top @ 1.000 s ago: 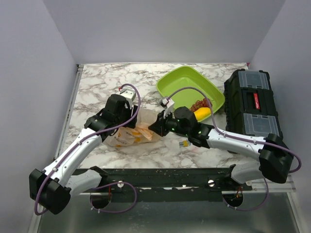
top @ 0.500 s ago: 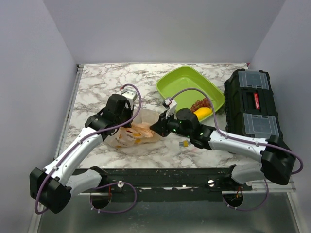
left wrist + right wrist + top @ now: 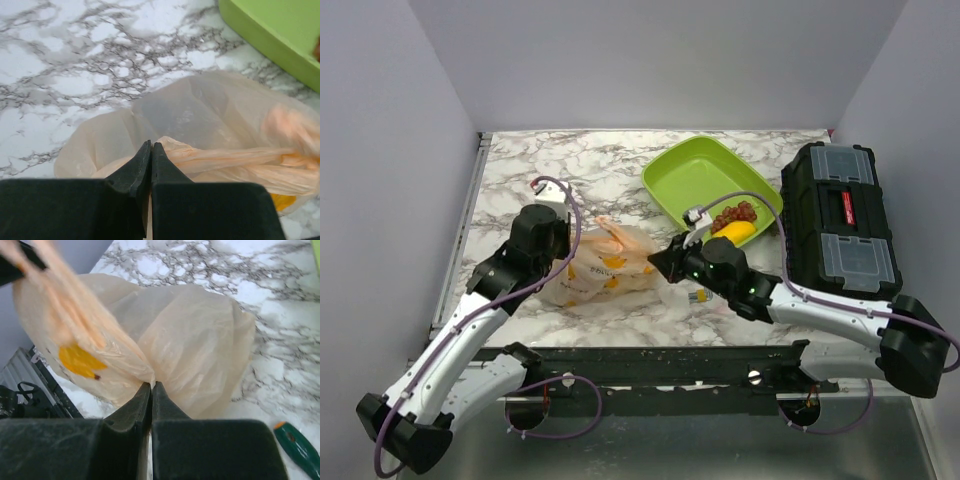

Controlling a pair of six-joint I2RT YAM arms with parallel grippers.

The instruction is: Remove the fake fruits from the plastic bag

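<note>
Marble counter (image 3: 520, 170) fills the middle of the overhead view. A black toolbox (image 3: 840, 220) sits at the right edge, closed and not involved.

Lime-green tray (image 3: 690, 175), upper centre. Two pieces lie in its near right corner: a bunch of dark red grapes (image 3: 735, 214) and a yellow fruit (image 3: 737, 232) touching it. I judge these as already out of the bag, so part of the job looks done.

Plastic bag (image 3: 605, 262), centre-left, lies on the counter between the two arms, pulled into a long shape. The yellow-orange patches on it are fruit prints on the film. Whether anything is inside I cannot tell, as the film hides it.

Left claw (image 3: 151, 150) is clenched, with a twisted fold of the bag pinched at its tips. Right claw (image 3: 151, 390) is clenched too, nipping a crease at the bag's right end. Neither holds a fruit.

What is left: open the mouth and bring out anything inside.

Green-handled screwdriver (image 3: 297, 445) lies near the right claw, apart from the bag.
</note>
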